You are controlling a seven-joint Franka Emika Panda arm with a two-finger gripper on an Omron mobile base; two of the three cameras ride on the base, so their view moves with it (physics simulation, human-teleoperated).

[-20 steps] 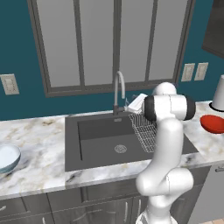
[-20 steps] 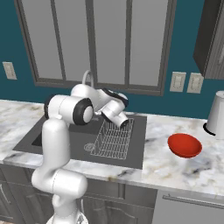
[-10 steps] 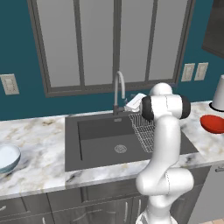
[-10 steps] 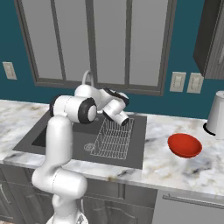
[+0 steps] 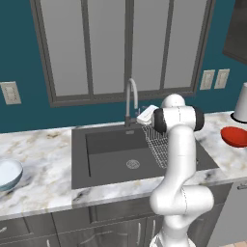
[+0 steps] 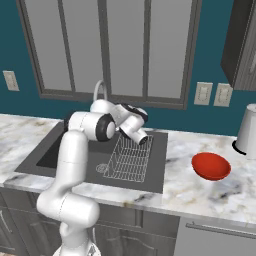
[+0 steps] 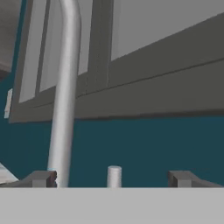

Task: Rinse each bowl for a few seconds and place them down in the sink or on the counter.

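The pale blue-grey bowl [image 5: 6, 174] sits on the counter [image 5: 46, 154] at the far left edge. On the counter to the right of the sink [image 5: 108, 144] rests the red bowl [image 5: 235, 136] [image 6: 211, 166]. My gripper [image 5: 142, 117] [image 7: 113, 179] hovers over the back of the sink, close to the tall curved tap [image 5: 131, 99] [image 7: 64, 87], pointing at the wall. Its fingers are open and hold nothing. In the hand view, a short tap lever [image 7: 114, 176] stands between the fingertips and the tap pipe rises by the left one.
A wire rack [image 5: 159, 144] [image 6: 129, 161] fills the right part of the basin under the arm. A white cylindrical jar [image 5: 240, 103] [image 6: 247, 132] stands at the back right near wall sockets [image 6: 211, 94]. A window spans the wall behind the tap.
The hand has edged a little left toward the tap. The jaws stay open and both bowls lie where they were.
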